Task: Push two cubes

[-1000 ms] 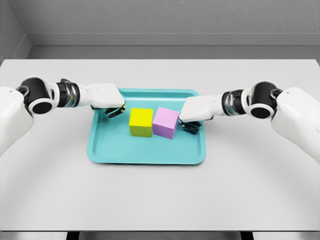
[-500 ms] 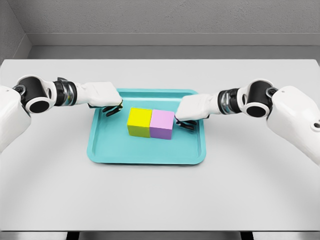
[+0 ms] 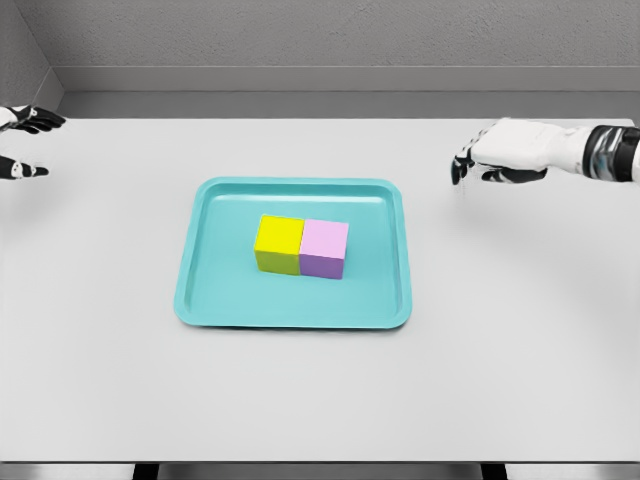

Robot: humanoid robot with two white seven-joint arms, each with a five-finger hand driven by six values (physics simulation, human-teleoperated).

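Yellow cube (image 3: 279, 243) and purple cube (image 3: 324, 248) sit touching in the teal tray (image 3: 392, 300). Both hands, left hand (image 3: 20, 143) and right hand (image 3: 505, 150), hang far apart with loose, empty fingers. Pushing looks done; nothing seems needed next.

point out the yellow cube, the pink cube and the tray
yellow cube (image 3: 280, 236), head view, on its top face
pink cube (image 3: 326, 240), head view, on its top face
tray (image 3: 300, 307), head view, on bare floor in front of the cubes
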